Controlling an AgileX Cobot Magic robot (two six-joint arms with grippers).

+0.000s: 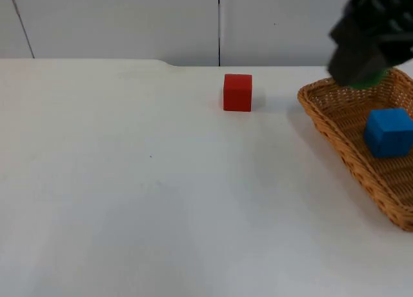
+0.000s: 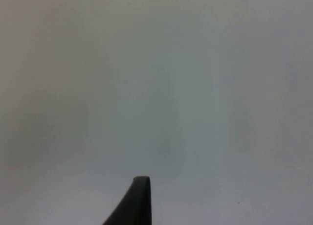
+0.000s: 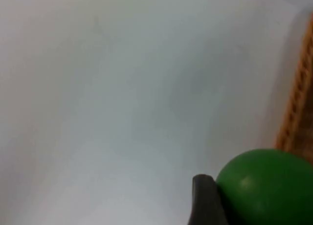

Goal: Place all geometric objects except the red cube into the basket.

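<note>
One blue cube (image 1: 388, 132) already lay in the basket (image 1: 335, 122) while the right gripper (image 1: 366, 77) hung over its far rim clamping a green ball (image 3: 266, 186) between its jaws — release looked next — and the left gripper (image 2: 134, 205) waited, its opening impossible to judge, the red cube (image 1: 237, 92) well apart.

I can read no text, label, brand, number or sign anywhere from my station. The red wooden cube (image 1: 237, 92), the blue cube (image 1: 388, 132) and the woven wicker basket (image 1: 335, 132) all show plain faces to me, and the white table top (image 1: 129, 181) and grey partition wall (image 1: 116, 19) carry no markings.
</note>
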